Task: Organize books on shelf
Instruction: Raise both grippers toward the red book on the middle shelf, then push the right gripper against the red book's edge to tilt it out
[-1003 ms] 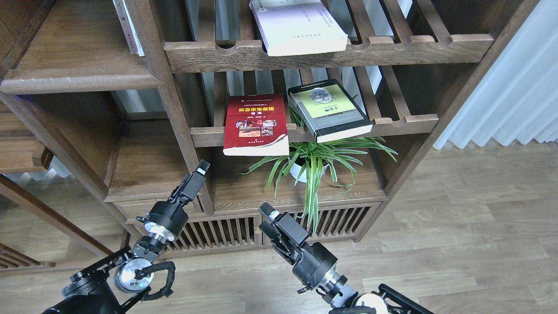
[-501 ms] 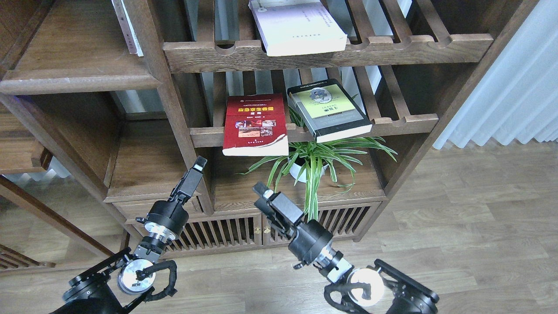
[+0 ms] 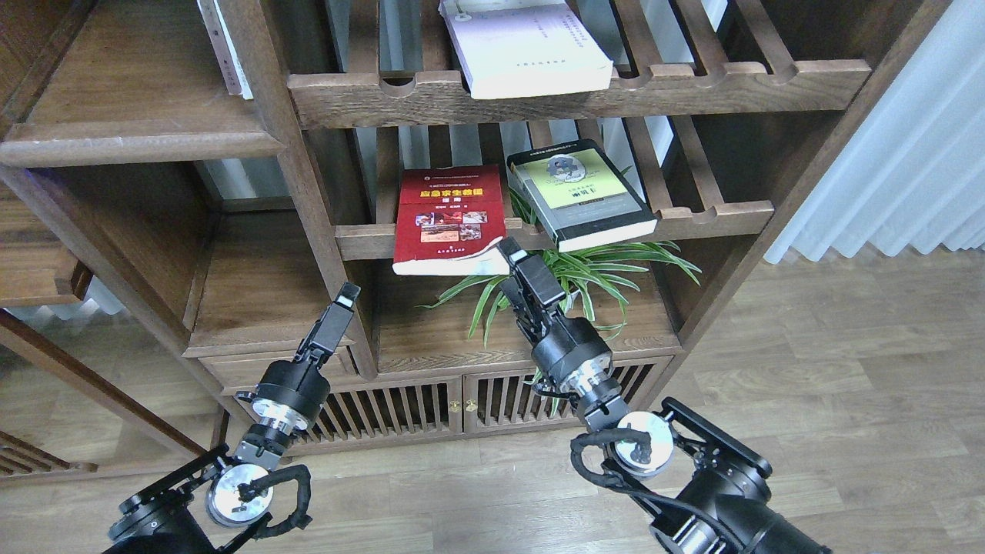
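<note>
The red book (image 3: 450, 219) lies flat on the middle slatted rack, overhanging its front rail. The black book with a yellow-green panel (image 3: 581, 192) lies beside it on the right, angled. The thick white-lilac book (image 3: 527, 50) lies on the upper slatted rack. The solid dark-brown shelf (image 3: 142, 142) is at the upper left. My right gripper (image 3: 509, 250) is raised to the red book's lower right corner, at or touching it; its fingers cannot be told apart. My left gripper (image 3: 344, 296) is in front of the bookcase's upright post, seen edge-on and holding nothing that shows.
A spider plant in a white pot (image 3: 539, 296) stands on the low board behind my right arm. A thin pale book (image 3: 223, 46) stands at the right side of the upper left shelf. Slatted cabinet doors (image 3: 385, 412) are below, and a white curtain (image 3: 908, 154) hangs at right.
My right gripper has risen from in front of the low cabinet, up and to the right, to the red book's lower right corner. My left gripper has barely moved.
</note>
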You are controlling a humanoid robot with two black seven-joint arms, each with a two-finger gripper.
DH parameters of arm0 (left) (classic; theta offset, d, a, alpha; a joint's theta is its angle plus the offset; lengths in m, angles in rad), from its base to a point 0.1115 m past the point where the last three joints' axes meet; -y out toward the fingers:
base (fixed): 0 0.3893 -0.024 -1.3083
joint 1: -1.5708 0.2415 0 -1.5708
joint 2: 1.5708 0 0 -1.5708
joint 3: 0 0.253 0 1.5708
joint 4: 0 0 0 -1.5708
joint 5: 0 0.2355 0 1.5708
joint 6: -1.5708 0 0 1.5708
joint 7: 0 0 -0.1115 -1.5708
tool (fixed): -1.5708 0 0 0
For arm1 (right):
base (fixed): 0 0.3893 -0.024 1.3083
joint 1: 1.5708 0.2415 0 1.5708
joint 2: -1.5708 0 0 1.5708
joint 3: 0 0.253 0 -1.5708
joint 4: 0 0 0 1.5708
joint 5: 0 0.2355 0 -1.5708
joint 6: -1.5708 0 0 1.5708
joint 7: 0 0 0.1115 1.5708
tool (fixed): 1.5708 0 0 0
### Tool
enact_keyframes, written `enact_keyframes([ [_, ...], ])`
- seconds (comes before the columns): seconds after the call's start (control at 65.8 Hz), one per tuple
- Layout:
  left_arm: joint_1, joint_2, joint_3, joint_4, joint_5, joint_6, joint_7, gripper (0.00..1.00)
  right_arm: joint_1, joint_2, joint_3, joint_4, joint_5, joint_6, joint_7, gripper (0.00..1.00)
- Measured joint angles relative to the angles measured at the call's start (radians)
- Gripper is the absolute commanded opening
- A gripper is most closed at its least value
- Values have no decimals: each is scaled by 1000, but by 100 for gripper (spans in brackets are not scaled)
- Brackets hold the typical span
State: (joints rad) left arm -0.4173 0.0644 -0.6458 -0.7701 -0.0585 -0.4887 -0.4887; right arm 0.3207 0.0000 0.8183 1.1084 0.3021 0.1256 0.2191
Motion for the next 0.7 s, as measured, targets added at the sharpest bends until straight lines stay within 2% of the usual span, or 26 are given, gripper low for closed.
enact_keyframes([
  [0.137, -2, -2, -1, 8, 0, 0, 0, 100, 11, 0, -21, -15, 0, -38, -1, 99],
  [0.699, -4, -2, -2, 18, 1, 0, 0, 100, 108, 0, -127, -73, 6, -42, -4, 99],
])
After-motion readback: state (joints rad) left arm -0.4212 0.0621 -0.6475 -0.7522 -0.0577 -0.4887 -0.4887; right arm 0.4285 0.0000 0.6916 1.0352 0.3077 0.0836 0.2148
